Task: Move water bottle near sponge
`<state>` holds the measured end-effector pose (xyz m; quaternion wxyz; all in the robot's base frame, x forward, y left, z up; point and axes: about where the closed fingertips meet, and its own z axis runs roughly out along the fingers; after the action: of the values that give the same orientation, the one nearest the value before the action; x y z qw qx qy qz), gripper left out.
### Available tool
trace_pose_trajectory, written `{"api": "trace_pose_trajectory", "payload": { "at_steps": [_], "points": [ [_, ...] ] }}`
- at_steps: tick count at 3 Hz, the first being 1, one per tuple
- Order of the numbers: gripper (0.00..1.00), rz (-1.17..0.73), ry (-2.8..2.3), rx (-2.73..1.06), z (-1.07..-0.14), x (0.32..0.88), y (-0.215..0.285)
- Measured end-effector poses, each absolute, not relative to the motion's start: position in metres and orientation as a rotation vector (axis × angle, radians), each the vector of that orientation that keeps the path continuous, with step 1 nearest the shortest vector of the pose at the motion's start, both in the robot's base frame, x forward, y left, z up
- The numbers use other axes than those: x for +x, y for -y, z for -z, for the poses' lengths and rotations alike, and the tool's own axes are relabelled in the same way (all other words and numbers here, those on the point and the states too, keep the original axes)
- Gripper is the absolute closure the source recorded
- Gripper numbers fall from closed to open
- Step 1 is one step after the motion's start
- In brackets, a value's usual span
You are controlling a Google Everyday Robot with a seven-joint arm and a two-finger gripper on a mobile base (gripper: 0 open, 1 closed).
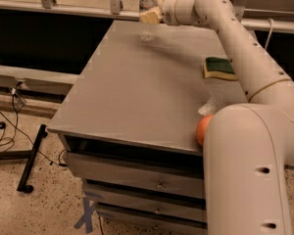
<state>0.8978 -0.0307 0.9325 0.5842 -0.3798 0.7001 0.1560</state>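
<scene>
We found the cream-tipped claw [150,16] at the far edge of the grey surface [137,92], up against the small clear plastic water bottle [147,1] standing there. We could not tell whether it gripped. The green-topped yellow rectangular sponge [219,67] lay well apart, near the right edge.

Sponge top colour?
Dark green on the sponge, camera view; gripper at the water bottle, far edge.
</scene>
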Motion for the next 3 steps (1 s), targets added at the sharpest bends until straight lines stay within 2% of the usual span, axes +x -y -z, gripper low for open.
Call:
{"api": "trace_pose_trajectory", "payload": {
  "at_steps": [1,3],
  "points": [
    [1.00,-0.364,-1.631,-0.888,-0.947,0.884,0.040],
    [1.00,-0.305,-1.644,-0.897,-0.973,0.853,0.074]
  ]
}}
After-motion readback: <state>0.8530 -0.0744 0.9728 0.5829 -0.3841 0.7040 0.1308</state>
